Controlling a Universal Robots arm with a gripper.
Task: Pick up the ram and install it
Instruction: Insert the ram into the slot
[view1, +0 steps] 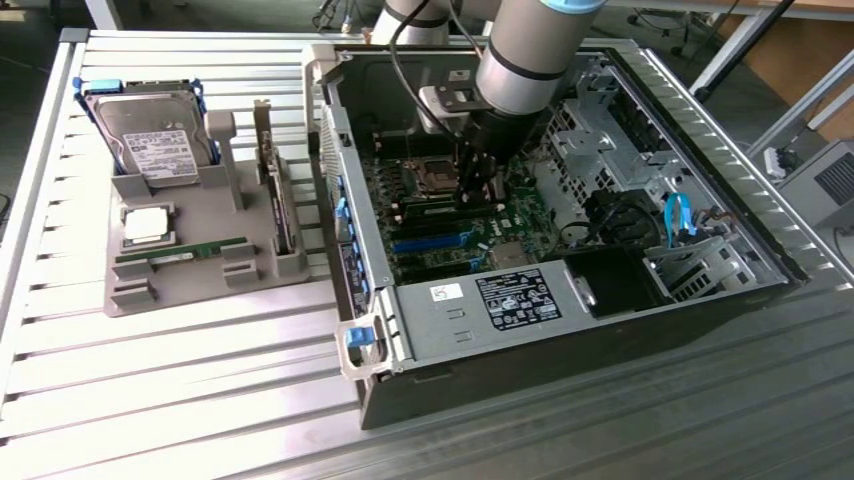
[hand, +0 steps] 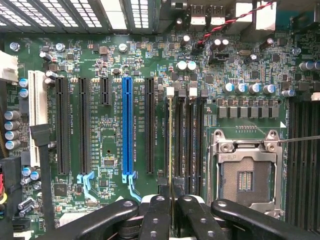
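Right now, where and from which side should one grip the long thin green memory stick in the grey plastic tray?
Grip the long thin green memory stick at mid-length, fingers on its two flat faces, coming from straight above. It seems to stand on its long edge in the supports of the grey plastic tray, so probably only its upper edge is free.

The arm (view1: 527, 60) hides the ram's (hand: 171, 145) grip from outside.

Bright, even light glares pale off the ribbed metal table (view1: 200, 370) well away from the gripper (view1: 477, 180), the case (view1: 561, 330) around it lies in shadow, and the motherboard (hand: 115, 130) beneath shows sharp.
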